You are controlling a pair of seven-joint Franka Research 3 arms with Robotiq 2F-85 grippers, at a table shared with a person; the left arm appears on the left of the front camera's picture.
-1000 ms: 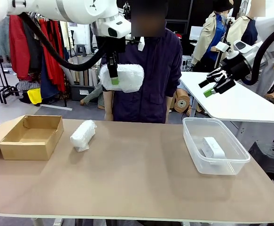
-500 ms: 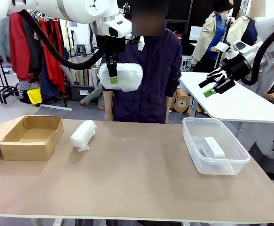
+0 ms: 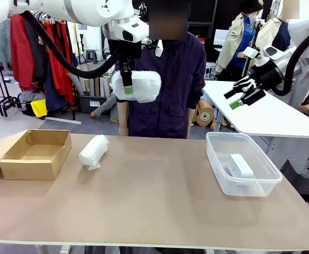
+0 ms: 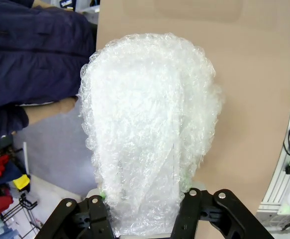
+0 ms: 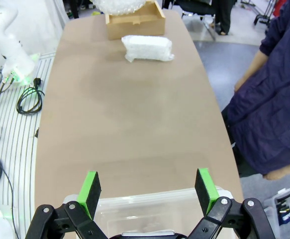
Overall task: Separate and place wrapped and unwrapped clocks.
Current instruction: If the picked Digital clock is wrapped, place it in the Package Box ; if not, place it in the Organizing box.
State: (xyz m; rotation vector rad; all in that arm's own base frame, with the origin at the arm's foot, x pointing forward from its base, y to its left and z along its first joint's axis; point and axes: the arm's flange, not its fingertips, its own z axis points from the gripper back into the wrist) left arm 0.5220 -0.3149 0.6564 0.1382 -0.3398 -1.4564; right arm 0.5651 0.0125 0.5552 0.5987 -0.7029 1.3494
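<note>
So: bare clock [image 3: 240, 165] sits in the clear tub [image 3: 218, 159], right, done. Left gripper [image 3: 129, 87] clamps one wrapped bundle [image 3: 143, 85] high over the far edge; second bundle [image 3: 93, 152] lies beside the cardboard box [image 3: 35, 159], left. Right gripper [image 3: 240, 96] wide open, empty.

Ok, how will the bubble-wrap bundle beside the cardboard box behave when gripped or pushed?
Likely squashy outside: the bundle is puffy bubble wrap, so a grip should sink in. Probably stiff inside and light: its twin hangs level in the left pincer. Rounded sides, so a sideways push might roll it.
</note>
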